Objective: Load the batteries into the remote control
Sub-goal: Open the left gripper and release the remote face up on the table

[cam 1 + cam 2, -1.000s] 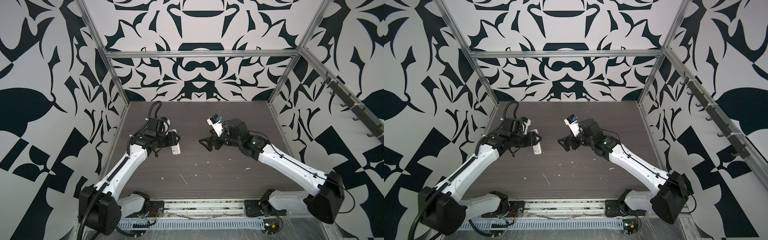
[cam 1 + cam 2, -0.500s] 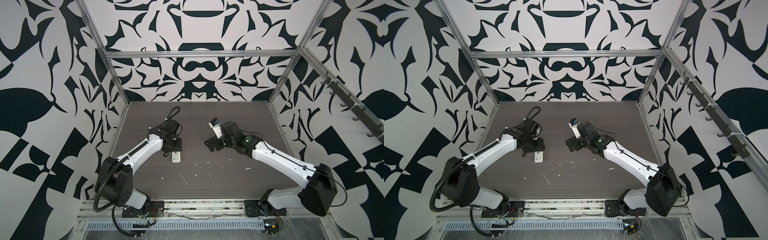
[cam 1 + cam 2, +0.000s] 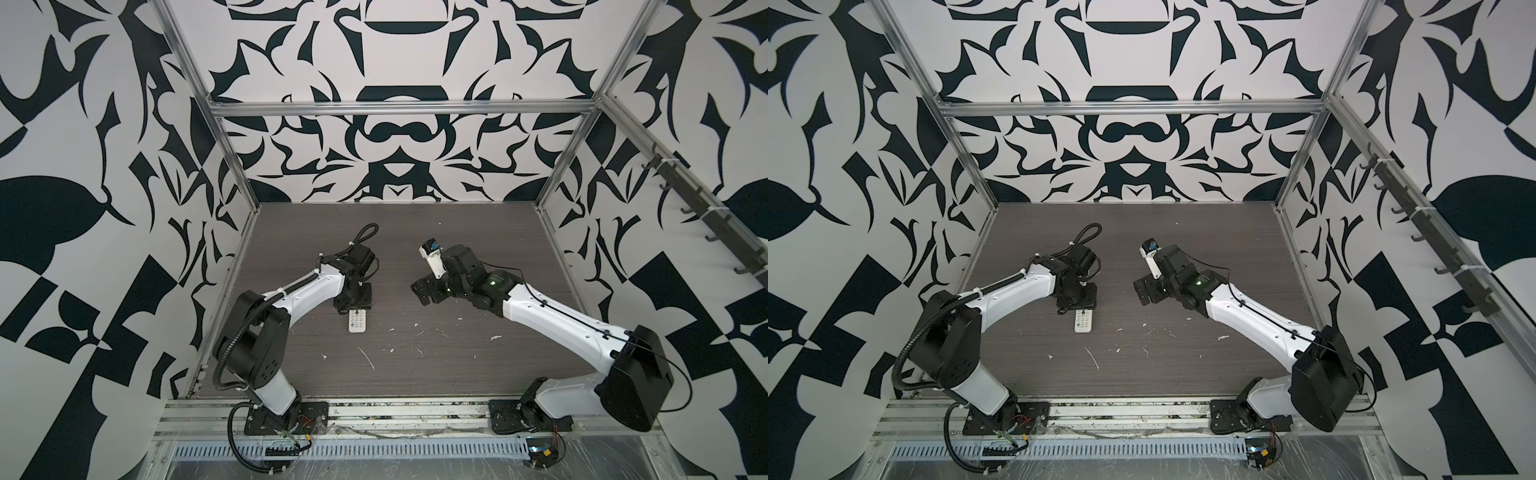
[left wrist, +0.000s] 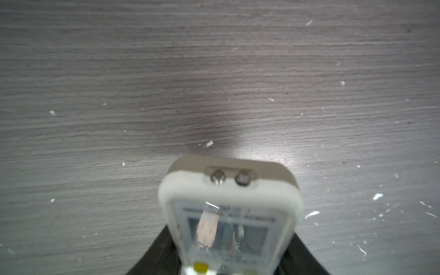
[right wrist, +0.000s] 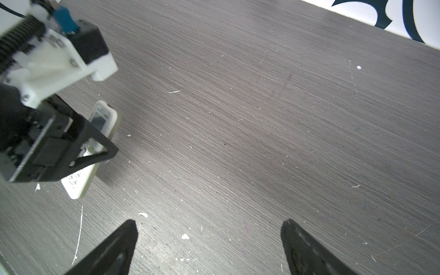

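The remote control [image 3: 357,323] [image 3: 1084,322] is white, buttons up, left of the table's middle. My left gripper [image 3: 354,309] [image 3: 1077,309] points down over its far end and is shut on its two long sides. In the left wrist view the remote [image 4: 228,214] fills the space between the dark fingers [image 4: 154,259], with its grey screen and beige back edge showing. The right wrist view shows the remote [image 5: 102,119] low over the table in that gripper [image 5: 92,147]. My right gripper [image 3: 422,291] [image 3: 1142,291] [image 5: 209,226] hovers open and empty to the right. The batteries are out of view.
White scraps [image 3: 365,357] [image 3: 1092,357] and small flecks [image 5: 184,236] lie scattered over the dark wood-grain table [image 3: 457,374]. Patterned walls with metal posts close in the back and both sides. The arm bases stand at the front rail.
My left arm has swung in and lowered the remote from a raised hold down towards the table, a little nearer the front. My right gripper has stayed open and shifted slightly.
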{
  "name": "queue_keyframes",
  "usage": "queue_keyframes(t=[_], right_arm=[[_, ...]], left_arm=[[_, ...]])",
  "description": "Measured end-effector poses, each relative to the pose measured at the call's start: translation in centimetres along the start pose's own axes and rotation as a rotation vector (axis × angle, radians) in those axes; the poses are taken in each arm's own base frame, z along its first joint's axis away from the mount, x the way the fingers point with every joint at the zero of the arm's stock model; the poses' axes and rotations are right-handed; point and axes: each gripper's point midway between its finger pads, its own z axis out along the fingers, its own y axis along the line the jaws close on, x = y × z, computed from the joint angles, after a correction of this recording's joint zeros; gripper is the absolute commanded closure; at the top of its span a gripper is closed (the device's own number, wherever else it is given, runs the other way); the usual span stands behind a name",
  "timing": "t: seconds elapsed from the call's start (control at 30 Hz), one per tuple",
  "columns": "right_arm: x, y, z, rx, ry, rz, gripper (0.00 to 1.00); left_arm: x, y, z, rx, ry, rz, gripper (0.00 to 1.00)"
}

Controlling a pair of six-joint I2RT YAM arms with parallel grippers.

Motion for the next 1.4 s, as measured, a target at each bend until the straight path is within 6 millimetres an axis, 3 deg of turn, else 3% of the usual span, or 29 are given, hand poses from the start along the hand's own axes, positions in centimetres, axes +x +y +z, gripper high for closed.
queue_keyframes(t=[0.27, 0.57, 1.4], right_arm=[[0.3, -0.1, 0.3, 0.003, 0.01, 0.001, 0.02], [0.3, -0.2, 0.4, 0.008, 0.006, 0.001, 0.02], [0.9, -1.2, 0.7, 0.03, 0.013, 0.017, 0.02]], left_arm=[[0.3, 0.2, 2.0, -0.027, 0.039, -0.003, 0.84], [0.2, 0.4, 3.0, -0.041, 0.048, -0.022, 0.82], [0.0, 0.5, 4.1, -0.058, 0.045, -0.051, 0.7]])
